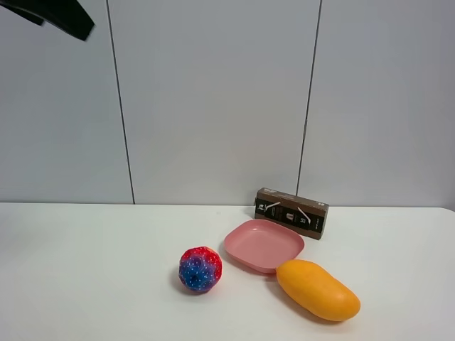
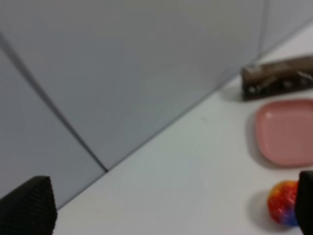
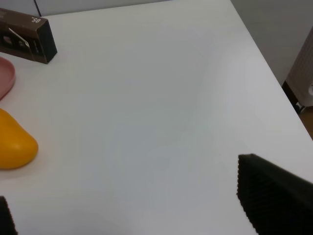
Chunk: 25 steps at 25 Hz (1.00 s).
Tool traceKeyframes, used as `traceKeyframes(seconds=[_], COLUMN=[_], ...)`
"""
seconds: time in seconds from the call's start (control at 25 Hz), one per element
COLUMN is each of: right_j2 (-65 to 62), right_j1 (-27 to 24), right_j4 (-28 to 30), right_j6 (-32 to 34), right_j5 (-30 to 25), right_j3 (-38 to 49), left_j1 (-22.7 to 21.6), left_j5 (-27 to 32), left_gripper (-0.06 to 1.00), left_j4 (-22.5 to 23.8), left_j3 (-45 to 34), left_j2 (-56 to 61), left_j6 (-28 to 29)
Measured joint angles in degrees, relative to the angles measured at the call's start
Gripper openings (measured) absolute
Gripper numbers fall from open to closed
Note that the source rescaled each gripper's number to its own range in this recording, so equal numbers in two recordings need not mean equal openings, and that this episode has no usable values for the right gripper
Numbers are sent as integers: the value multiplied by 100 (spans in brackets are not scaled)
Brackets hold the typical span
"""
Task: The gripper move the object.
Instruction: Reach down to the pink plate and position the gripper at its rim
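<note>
The pink plate [image 1: 263, 245] lies flat on the white table, between the brown box and the mango. It also shows in the left wrist view [image 2: 287, 131], and a sliver of its rim shows in the right wrist view [image 3: 5, 78]. My left gripper [image 2: 166, 218] is open and empty, high above the table's left side, far from the plate; its fingertips [image 2: 29, 205] stand wide apart. A black part of the left arm [image 1: 57, 15] shows at the top left. My right gripper [image 3: 142, 210] is open and empty, over the table to the right of the mango.
An orange-yellow mango [image 1: 318, 289] lies touching the plate's front right rim. A red-blue speckled ball [image 1: 200, 269] sits left of the plate. A brown box [image 1: 291, 212] stands behind it by the wall. The table's right edge [image 3: 274, 73] is near the right gripper.
</note>
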State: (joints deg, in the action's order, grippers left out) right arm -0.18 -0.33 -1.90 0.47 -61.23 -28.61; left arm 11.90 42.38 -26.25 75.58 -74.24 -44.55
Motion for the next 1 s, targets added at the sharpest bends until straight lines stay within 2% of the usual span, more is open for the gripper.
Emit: traceKeyframes(seconds=[0.08, 0.12, 0.4, 0.6, 0.76, 0.88, 0.92, 1.0], right_j2=[0, 0, 0, 0, 0, 0, 0, 0], right_j1=[0, 0, 0, 0, 0, 0, 0, 0], right_j4=[0, 0, 0, 0, 0, 0, 0, 0], right_j6=[0, 0, 0, 0, 0, 0, 0, 0], right_j5=[0, 0, 0, 0, 2, 2, 2, 2], right_j3=[0, 0, 0, 0, 0, 0, 0, 0], left_j1=[323, 323, 1375, 1828, 2023, 2078, 2083, 2083], left_j5=[155, 155, 399, 409, 502, 653, 840, 1088], left_gripper=[100, 100, 100, 100, 100, 100, 100, 100], left_j4=[111, 111, 617, 778, 791, 817, 832, 897], left_j3=[268, 268, 831, 1339, 1976, 2591, 2998, 3411], left_j2=[-474, -474, -1807, -2602, -3263, -3762, -4078, -4405], left_j6=[-8, -8, -13, 268, 896, 1680, 2193, 2576])
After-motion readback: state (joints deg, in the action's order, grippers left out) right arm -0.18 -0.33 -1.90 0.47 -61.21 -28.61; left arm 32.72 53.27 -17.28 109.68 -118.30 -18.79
